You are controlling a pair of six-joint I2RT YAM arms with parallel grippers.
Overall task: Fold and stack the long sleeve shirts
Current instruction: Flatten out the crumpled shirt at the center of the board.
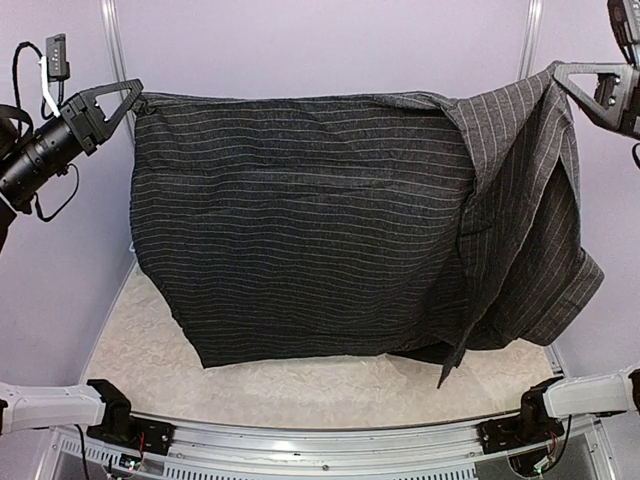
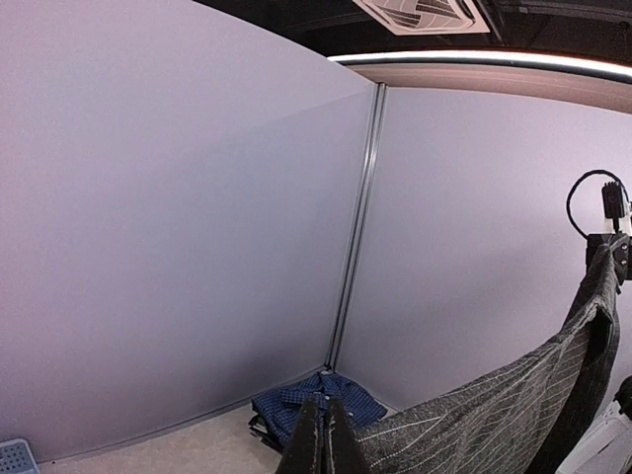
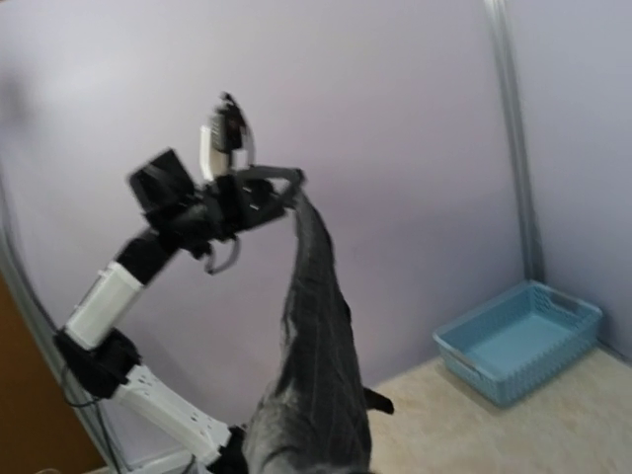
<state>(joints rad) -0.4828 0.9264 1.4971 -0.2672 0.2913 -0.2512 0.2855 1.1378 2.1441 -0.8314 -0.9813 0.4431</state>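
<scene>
Above the table (image 1: 140, 365), the black pinstriped shirt (image 1: 320, 230) hangs spread between your hands. The left hand (image 1: 136, 97) and right hand (image 1: 556, 72) are each clenched on a top corner. The right side is bunched, so pull it taut and level, then lower the hem onto the table first. The blue checked shirt (image 2: 318, 400) lies folded at a far corner of the table.

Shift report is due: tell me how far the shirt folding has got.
Done, it seems: the blue checked shirt lies folded in a corner. In hand: the black striped shirt hangs spread between the left gripper and right gripper, both shut on its top edge. Left: lay it down, fold it, stack it with the blue one.
</scene>
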